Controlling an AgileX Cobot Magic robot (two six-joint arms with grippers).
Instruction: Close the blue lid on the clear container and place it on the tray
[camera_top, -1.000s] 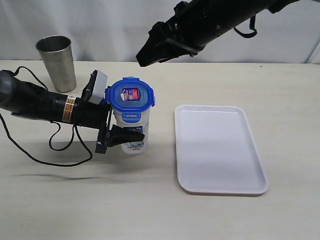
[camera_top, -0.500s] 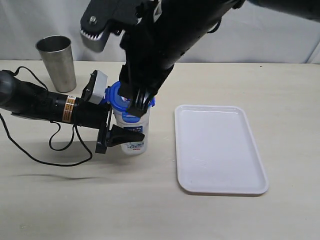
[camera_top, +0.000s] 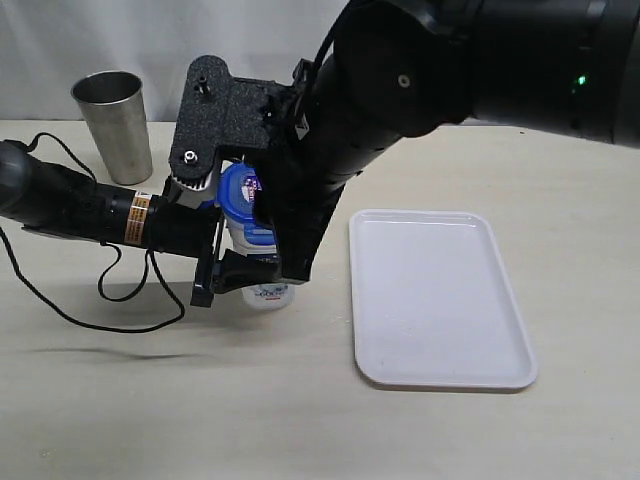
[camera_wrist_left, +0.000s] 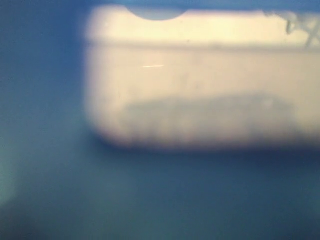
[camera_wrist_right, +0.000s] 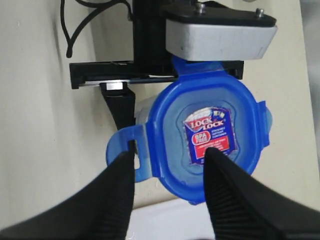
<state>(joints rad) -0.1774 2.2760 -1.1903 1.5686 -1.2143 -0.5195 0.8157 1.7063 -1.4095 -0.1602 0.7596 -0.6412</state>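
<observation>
The clear container (camera_top: 268, 293) stands upright on the table, left of the tray (camera_top: 440, 300). My left gripper (camera_top: 250, 262) is shut around its body from the left side. The blue lid (camera_wrist_right: 210, 140) sits on top of the container, and its red-and-white sticker (camera_wrist_right: 210, 136) faces up. My right gripper (camera_wrist_right: 167, 160) hovers open just above the lid. One of its fingers (camera_wrist_right: 122, 172) is over a side flap and the other is over the sticker. In the exterior view the right arm hides most of the blue lid (camera_top: 236, 192). The left wrist view is a blue and cream blur.
A tapered steel cup (camera_top: 112, 125) stands at the back left. The left arm's black cable (camera_top: 120, 290) loops on the table beside that arm. A corner of the white tray (camera_wrist_right: 165, 220) shows under the right fingers.
The right arm has swung down from high at the back to just over the lid. It now covers most of the lid in the exterior view. The left arm and the container have stayed put.
</observation>
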